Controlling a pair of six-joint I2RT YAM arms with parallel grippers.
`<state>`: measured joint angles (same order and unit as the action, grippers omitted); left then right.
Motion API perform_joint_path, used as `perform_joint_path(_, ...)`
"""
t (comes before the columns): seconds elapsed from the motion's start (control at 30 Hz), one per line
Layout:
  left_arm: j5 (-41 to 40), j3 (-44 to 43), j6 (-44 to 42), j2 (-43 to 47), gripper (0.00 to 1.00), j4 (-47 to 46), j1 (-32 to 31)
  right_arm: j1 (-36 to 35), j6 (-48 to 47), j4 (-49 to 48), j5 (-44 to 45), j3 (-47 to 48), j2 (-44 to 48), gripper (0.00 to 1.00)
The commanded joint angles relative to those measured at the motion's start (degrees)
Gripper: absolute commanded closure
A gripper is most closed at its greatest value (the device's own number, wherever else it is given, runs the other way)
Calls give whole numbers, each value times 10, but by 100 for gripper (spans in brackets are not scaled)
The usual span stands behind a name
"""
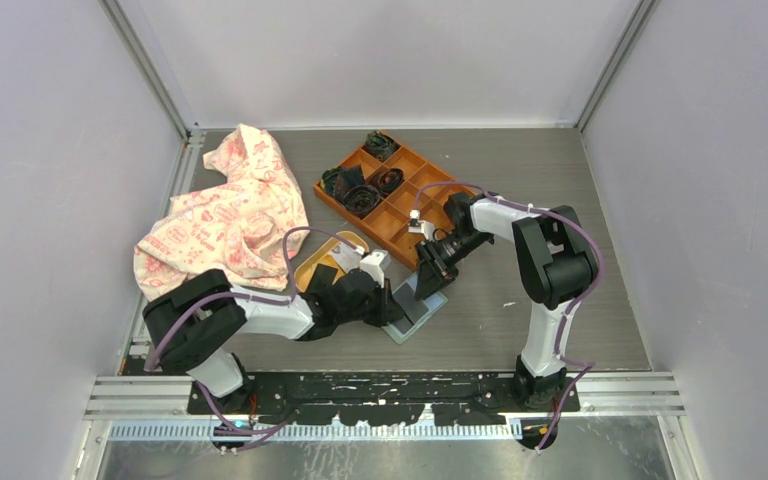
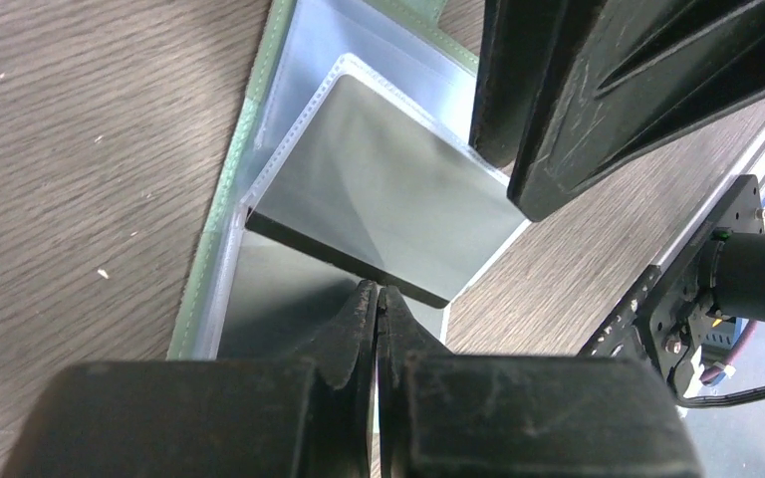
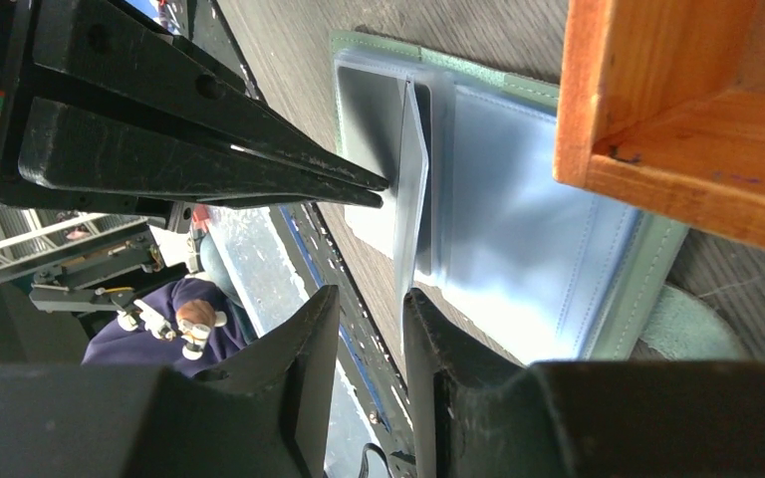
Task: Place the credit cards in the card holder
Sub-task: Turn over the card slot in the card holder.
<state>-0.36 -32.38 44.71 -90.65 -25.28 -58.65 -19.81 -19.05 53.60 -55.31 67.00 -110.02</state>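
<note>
Wallet lies open by the counter's near edge, with a grey card tilted in its clear sleeve. Left gripper is closed, tips touching the card; right gripper stands open beside it.

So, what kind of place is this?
Probably a lab robot cell: plain white walls boxing in a table, left arm and right arm bolted to a metal rail at its near edge, staged props like the orange compartment tray.

Left arm folded low near tabletop's near edge, forearm reaching right. Left gripper jaws pressed together. Right arm arched, wrist bent left. Right gripper jaws partly apart, tips beside left gripper's.
</note>
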Motion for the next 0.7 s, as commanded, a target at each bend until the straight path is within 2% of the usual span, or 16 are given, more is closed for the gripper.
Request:
perform_joint_path(0.0,0,-25,-1,-12,100,16,-1,-1,5,-1,-21,14,3,64)
perform_joint_path(0.3,1,-48,-3,-36,100,24,0,-3,6,-1,-25,14,4,63)
perform_joint_path(0.67,-4,-39,-16,-75,100,-67,3,-8,19,-20,25,9,10,61)
